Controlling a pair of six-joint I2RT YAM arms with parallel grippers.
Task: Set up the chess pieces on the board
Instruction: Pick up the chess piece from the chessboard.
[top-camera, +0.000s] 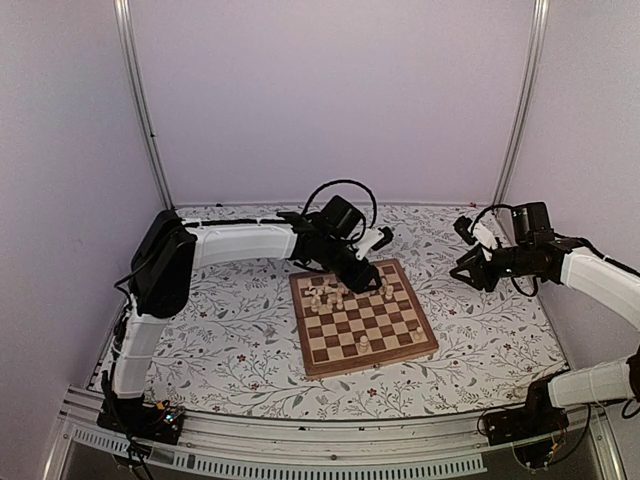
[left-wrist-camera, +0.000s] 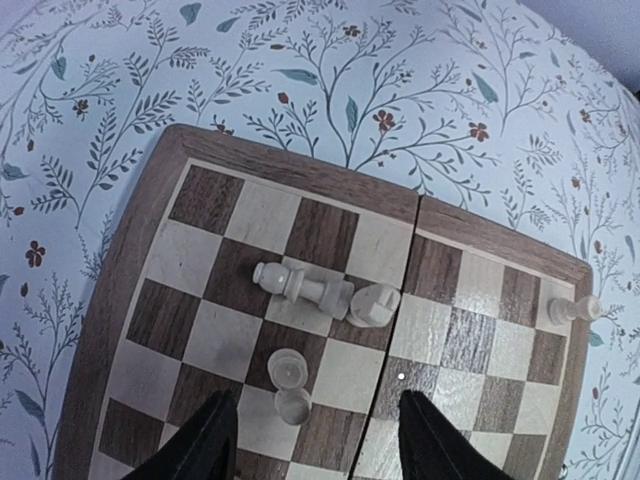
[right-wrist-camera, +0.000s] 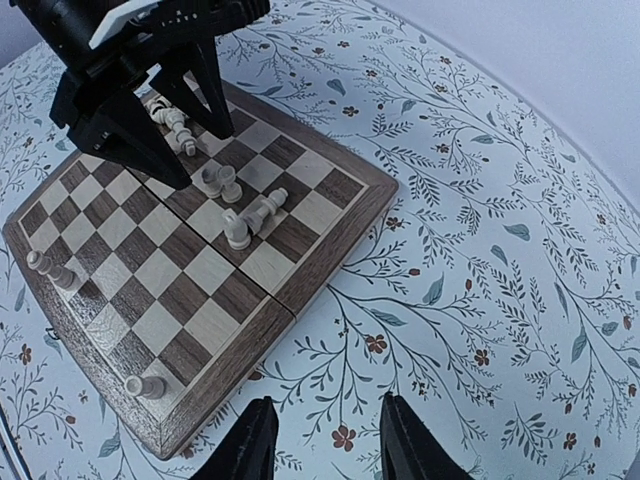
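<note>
Chess pieces (left-wrist-camera: 318, 292) below parted left fingers (left-wrist-camera: 205, 440)

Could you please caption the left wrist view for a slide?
Left hand open above cream chess pieces, one toppled, on the wooden chessboard.

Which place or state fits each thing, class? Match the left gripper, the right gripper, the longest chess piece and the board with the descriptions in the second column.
Column one:
1 left gripper
2 right gripper
3 longest chess piece
4 board

Column two:
A flat on the flowered tabletop
B jaws open, above the board
C lying on its side
D jaws open, above the tabletop beside the board

Pairs: 1-B, 2-D, 3-C, 4-A
</note>
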